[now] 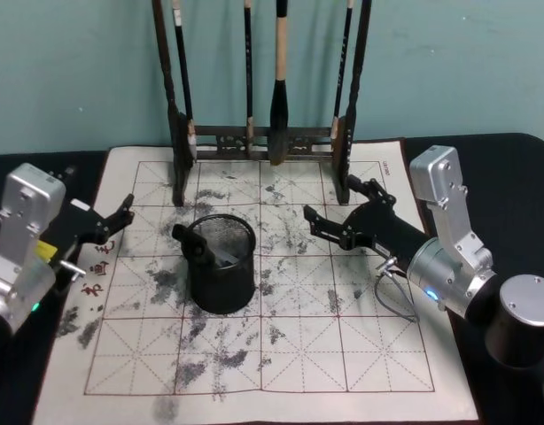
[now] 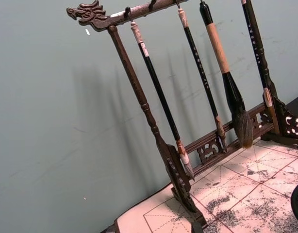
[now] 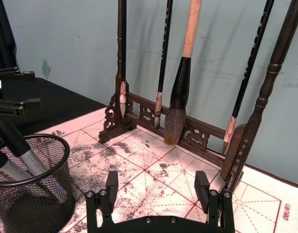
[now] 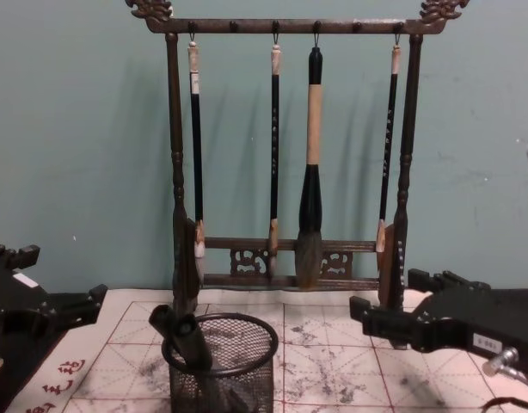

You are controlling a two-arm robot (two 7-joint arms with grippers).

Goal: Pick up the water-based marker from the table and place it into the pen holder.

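The short marker with the black cap (image 1: 201,251) is leaning inside the round black wire-mesh cup (image 1: 221,266) at middle frame. The right gripper (image 1: 330,221), spread wide and holding nothing, is hanging to its right; the left gripper (image 1: 121,212) is waiting at left, also wide.

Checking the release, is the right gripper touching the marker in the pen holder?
Apart. The head view shows bare mat between the open right gripper and the marker inside the pen holder.

The water-based marker (image 1: 204,251) leans in the pen holder (image 1: 221,266), barrel print unreadable behind mesh. The brush rack (image 1: 263,133) is cut off above. The left gripper (image 1: 112,223) shows no clear finger gap.
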